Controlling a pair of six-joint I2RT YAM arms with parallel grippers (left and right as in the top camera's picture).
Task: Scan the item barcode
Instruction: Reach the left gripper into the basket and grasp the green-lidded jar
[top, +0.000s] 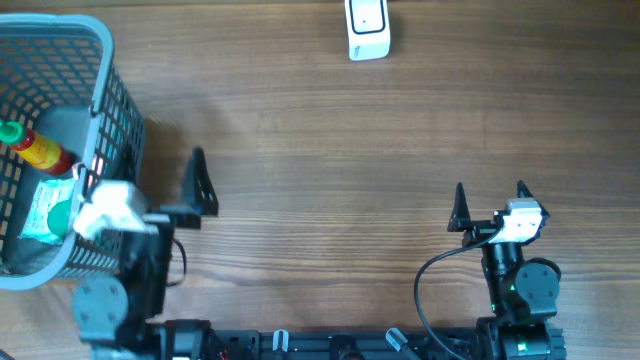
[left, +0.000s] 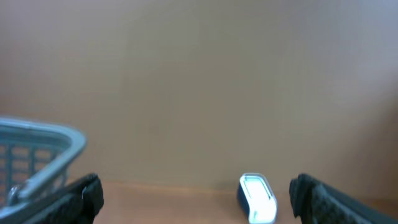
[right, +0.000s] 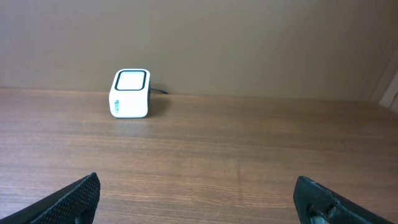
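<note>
— Where is the item sitting?
— The red sauce bottle (top: 40, 150) is lying in the grey basket (top: 100, 40). Your left gripper (left: 194, 190) and right gripper (top: 490, 190) are both gaping wide, holding nothing.
— Handling?
— Probably light, slick plastic, so you're aiming for its mid-body.

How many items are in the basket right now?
2 visible: a red-and-yellow bottle by the basket's left side, and a green-and-white packet nearer the robot, beside the left arm. That arm covers the basket's near corner, so more may be hidden.
</note>
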